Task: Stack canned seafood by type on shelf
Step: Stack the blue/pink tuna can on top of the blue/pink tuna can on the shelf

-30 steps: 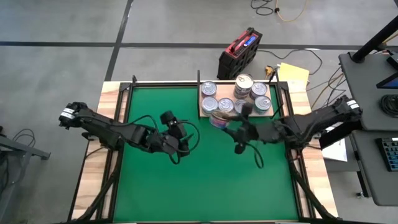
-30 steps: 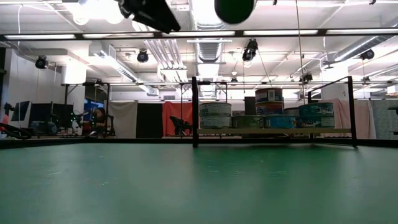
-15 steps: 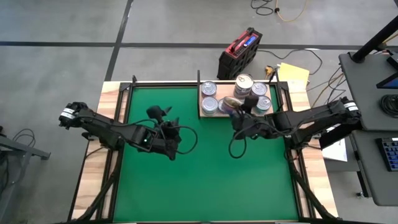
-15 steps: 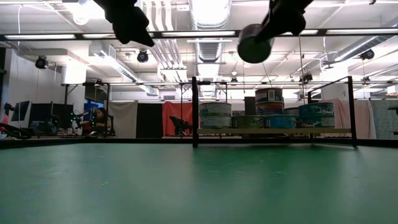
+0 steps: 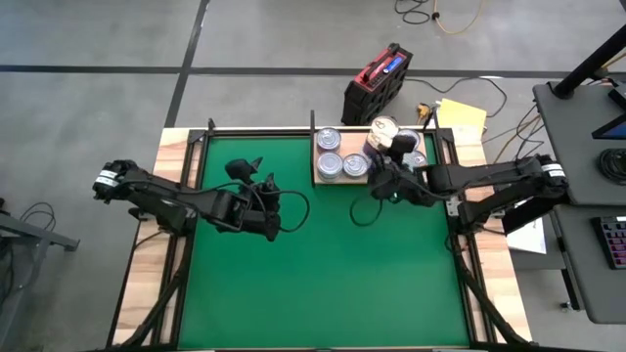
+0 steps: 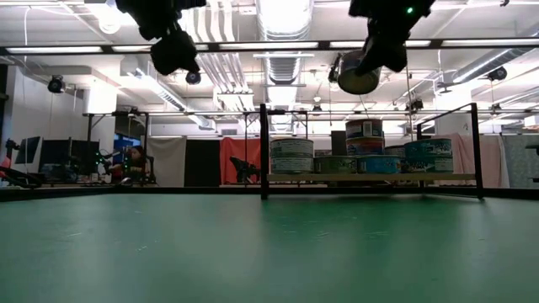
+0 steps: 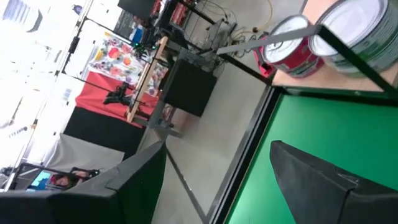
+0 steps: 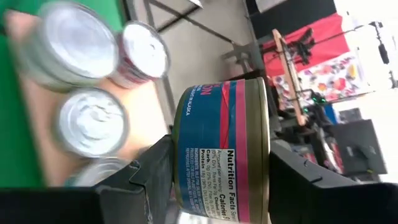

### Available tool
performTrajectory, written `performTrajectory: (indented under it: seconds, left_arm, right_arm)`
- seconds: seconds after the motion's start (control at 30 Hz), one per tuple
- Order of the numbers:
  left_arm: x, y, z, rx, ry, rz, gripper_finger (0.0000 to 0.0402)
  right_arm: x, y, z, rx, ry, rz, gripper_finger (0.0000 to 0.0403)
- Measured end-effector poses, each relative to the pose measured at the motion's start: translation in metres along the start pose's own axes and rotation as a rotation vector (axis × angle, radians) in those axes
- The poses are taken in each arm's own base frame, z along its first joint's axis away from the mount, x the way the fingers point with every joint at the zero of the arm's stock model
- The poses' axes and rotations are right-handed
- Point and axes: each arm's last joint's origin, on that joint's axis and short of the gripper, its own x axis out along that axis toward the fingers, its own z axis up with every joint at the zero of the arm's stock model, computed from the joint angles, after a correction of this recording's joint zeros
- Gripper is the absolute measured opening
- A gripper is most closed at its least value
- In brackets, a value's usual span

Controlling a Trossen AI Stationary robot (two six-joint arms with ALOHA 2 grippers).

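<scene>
A blue-and-red labelled can (image 8: 221, 149) is pinched between the jaws of the right gripper (image 5: 386, 176) and held in the air above the wooden shelf (image 5: 323, 179), over the tins (image 5: 331, 164) grouped there. The left gripper (image 5: 245, 168) is held above the green mat (image 5: 313, 264), jaws spread and nothing between them.

Left arm is extended from the left edge of the high view toward centre-left; left gripper (image 5: 252, 168) is held above the surface, fingers spread wide, nothing gripped. Right arm is extended from the right edge toward upper centre; right gripper (image 5: 389, 156) is raised, fingers clamped on a can (image 8: 222, 149).
</scene>
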Motion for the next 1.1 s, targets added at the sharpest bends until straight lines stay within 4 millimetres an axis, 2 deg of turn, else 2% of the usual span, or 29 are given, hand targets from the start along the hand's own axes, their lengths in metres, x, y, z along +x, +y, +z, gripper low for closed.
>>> performTrajectory:
  seconds: [0.2,0.33,0.47,0.57,0.73,0.83,0.9,1.0,1.1]
  left_arm:
    - [0.005,-0.006,-0.009,0.022,0.022,0.006,0.0272]
    - [0.006,-0.009,-0.013,0.004,0.035,-0.021,0.0272]
    - [0.006,-0.012,-0.015,-0.004,0.058,-0.105,0.0272]
    - [0.006,-0.014,-0.015,-0.007,0.076,-0.177,0.0272]
    - [0.004,-0.02,-0.01,-0.035,0.058,-0.296,0.0272]
    - [0.0,-0.03,-0.004,-0.044,-0.036,-0.372,0.0268]
    - [-0.002,-0.038,-0.001,-0.066,-0.15,-0.497,0.0262]
    - [-0.007,-0.047,0.0,-0.099,-0.436,-0.769,0.0251]
    - [-0.011,-0.047,-0.007,-0.132,-0.652,-0.855,0.0241]
  right_arm:
    - [0.034,-0.033,0.003,-0.005,-0.014,-0.028,0.0187]
    - [0.054,-0.069,0.002,0.119,-0.076,0.046,0.0187]
    - [0.064,-0.097,-0.008,0.242,-0.061,0.149,0.0187]
    - [0.063,-0.104,-0.017,0.287,0.012,0.202,0.0187]
    - [0.063,-0.1,-0.024,0.295,0.097,0.236,0.0187]
    - [0.064,-0.098,-0.026,0.299,0.109,0.244,0.0187]
    - [0.064,-0.098,-0.026,0.304,0.106,0.242,0.0187]
    - [0.064,-0.099,-0.024,0.311,0.095,0.235,0.0187]
    - [0.063,-0.097,-0.023,0.316,0.091,0.239,0.0187]
